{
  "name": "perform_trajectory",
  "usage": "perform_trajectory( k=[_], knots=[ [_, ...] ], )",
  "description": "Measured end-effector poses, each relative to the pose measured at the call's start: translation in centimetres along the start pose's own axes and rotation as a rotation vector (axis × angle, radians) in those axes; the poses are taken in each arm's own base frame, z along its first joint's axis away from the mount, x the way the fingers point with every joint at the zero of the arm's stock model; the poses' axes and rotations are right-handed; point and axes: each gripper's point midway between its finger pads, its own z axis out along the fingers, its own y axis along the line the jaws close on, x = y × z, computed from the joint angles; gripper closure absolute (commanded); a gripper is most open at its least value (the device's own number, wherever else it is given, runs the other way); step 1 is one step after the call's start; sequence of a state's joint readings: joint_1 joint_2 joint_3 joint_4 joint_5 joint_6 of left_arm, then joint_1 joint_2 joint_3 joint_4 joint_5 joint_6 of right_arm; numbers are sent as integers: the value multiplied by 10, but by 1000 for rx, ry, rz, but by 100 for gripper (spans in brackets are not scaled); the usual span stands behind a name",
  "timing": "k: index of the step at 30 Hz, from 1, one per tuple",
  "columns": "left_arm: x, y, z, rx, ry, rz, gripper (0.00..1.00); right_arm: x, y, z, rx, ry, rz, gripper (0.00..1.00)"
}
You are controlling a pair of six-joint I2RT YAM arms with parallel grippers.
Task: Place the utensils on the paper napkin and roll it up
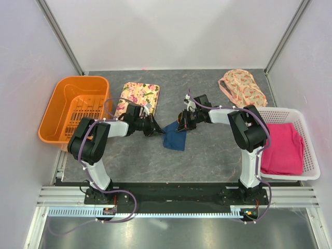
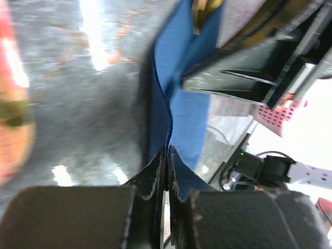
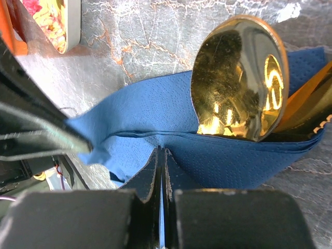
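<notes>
Grey marbled surface (image 1: 207,155) carries everything. Just behind and to the left of the paper napkin (image 1: 174,137) lies a floral tray (image 1: 137,96). The napkin itself, navy, sits bunched near the middle. The left hand (image 1: 155,126) is clenched on the napkin's left edge, and the right hand (image 1: 182,123) is clenched on a fold at its right. The utensils (image 3: 308,101) nestle in the napkin's folds, the gold spoon (image 3: 238,78) showing its bowl.
</notes>
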State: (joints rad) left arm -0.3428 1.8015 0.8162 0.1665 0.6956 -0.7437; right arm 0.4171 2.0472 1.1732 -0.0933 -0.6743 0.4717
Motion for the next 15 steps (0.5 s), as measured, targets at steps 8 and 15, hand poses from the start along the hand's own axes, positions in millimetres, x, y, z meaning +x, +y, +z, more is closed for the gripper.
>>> perform_trajectory(
  k=[8,15],
  knots=[
    [10,-32,12,76,25,9,94,0,0,0,2,-1,12,100],
    [20,-41,36,85,66,-10,92,0,0,0,1,-2,18,100]
  ],
)
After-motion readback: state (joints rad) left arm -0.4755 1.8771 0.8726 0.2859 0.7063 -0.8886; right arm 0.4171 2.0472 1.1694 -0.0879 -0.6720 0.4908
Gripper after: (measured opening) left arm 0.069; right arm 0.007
